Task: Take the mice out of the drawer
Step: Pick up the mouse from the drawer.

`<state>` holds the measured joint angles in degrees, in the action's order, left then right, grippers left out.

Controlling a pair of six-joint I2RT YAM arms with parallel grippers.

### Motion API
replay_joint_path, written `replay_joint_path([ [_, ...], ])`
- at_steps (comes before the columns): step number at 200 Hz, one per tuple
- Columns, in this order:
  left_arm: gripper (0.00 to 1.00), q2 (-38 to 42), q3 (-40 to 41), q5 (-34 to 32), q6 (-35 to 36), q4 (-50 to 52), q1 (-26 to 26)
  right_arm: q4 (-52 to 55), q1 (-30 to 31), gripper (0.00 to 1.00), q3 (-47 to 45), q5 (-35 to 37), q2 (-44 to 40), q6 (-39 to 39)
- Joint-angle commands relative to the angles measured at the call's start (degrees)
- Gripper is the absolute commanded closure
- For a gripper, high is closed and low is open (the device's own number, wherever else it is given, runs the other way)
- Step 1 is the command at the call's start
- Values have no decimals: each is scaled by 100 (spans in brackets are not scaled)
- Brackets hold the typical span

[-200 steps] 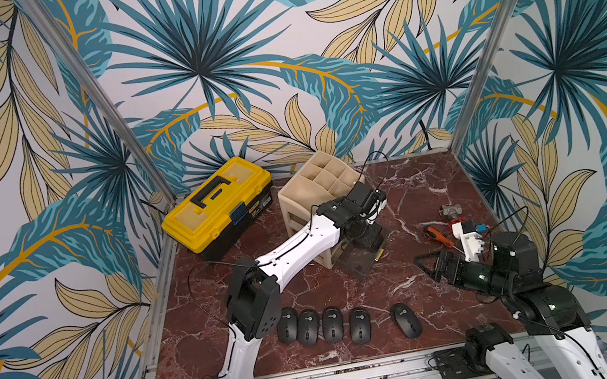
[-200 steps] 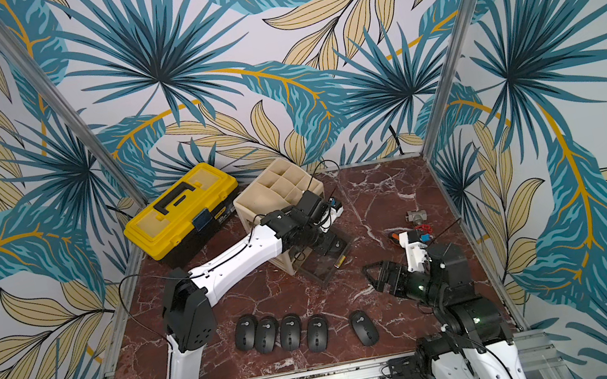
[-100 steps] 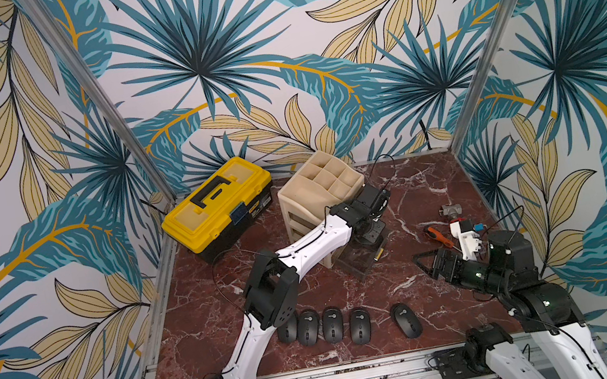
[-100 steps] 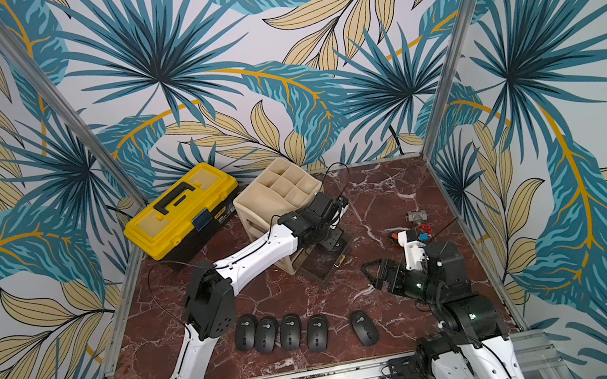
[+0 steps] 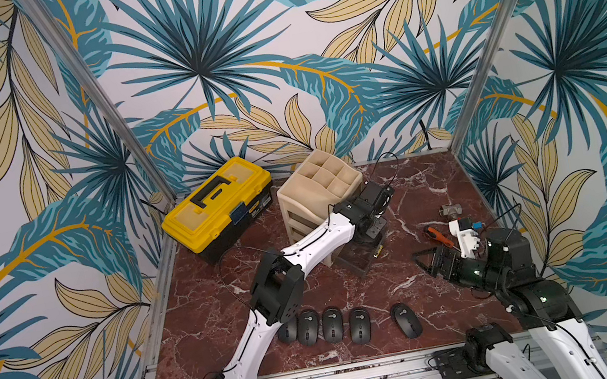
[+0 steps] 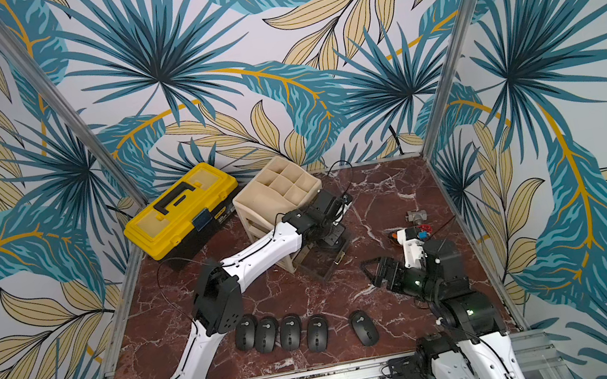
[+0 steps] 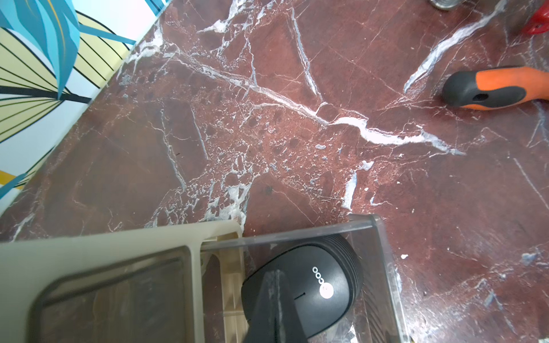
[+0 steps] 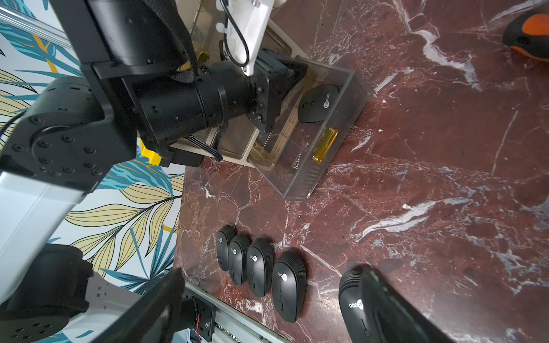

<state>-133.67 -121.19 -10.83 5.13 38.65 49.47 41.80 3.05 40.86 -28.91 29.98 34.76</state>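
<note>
One mouse (image 7: 326,279) is left in the drawer (image 8: 315,175), low in the left wrist view. The left jaws, pressed together by it, would have to be opened; the right jaws are spread.

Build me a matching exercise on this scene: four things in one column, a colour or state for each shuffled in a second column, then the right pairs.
Column one:
1. toolbox
2. screwdriver handle
3. left claw
4. right claw

Column two:
A. open, holding nothing
B. yellow, lid closed
C. shut, at the pulled-out drawer
D. orange and black

Pairs: 1-B, 2-D, 3-C, 4-A
</note>
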Motion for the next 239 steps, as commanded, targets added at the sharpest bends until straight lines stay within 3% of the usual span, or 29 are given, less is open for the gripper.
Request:
replay_joint_path([
  [1,100,80,-145,-105,158,8,86,-155,-6,6,-166,34,42,44],
  [52,100,-26,-375,-256,-98,84,211,-225,-6,6,-250,-14,55,62],
  [97,100,-274,-710,-783,-9,200,275,-201,-6,7,-263,-29,61,30],
  [239,100,-839,-804,-947,155,356,142,-211,-6,6,-446,-19,-5,37],
])
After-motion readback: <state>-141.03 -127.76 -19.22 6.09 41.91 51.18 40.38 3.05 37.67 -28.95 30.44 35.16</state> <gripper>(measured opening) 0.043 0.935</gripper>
